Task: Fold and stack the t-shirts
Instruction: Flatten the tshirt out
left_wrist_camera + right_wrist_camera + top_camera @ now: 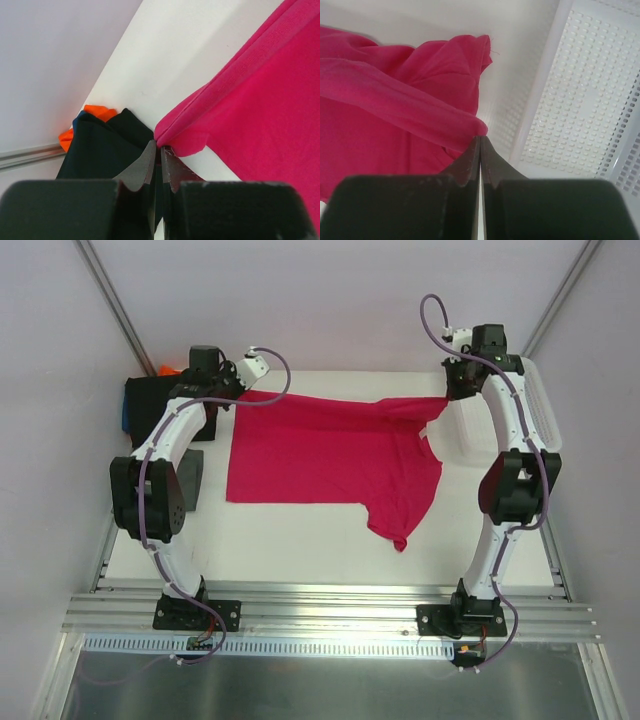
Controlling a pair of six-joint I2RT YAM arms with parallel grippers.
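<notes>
1. Two grippers hold one garment. The left gripper and the right gripper are each fully closed, and each pinches a thin fold at the far edge of the crimson-pink t-shirt.
2. Risk of slipping: each pinch takes only a little cloth at the fingertips. If the arms pull apart, the fold would likely slide out of one gripper and that end would drop.
3. Risk of snagging: the right gripper works just beside the white mesh basket. A move toward the basket could drag cloth over its rim or knock its wall.
4. Risk to the stack: the folded t-shirts show black, blue and orange. They sit on the side of the pink garment away from the basket, near the left gripper. A sweep away from the basket could push them out of line.
5. Risk of a crooked fold: one sleeve at the basket end trails toward the arm bases. Folding over it could trap a wrinkle.
6. Position: the crimson-pink t-shirt lies spread on the tabletop. It starts just beside the basket and reaches away from it toward the folded t-shirts.
7. Relation to the grippers: the far edge runs taut between the two grippers. One end is held at the basket and the other at the end away from it. The body of the garment extends from both grippers toward the arm bases.
</notes>
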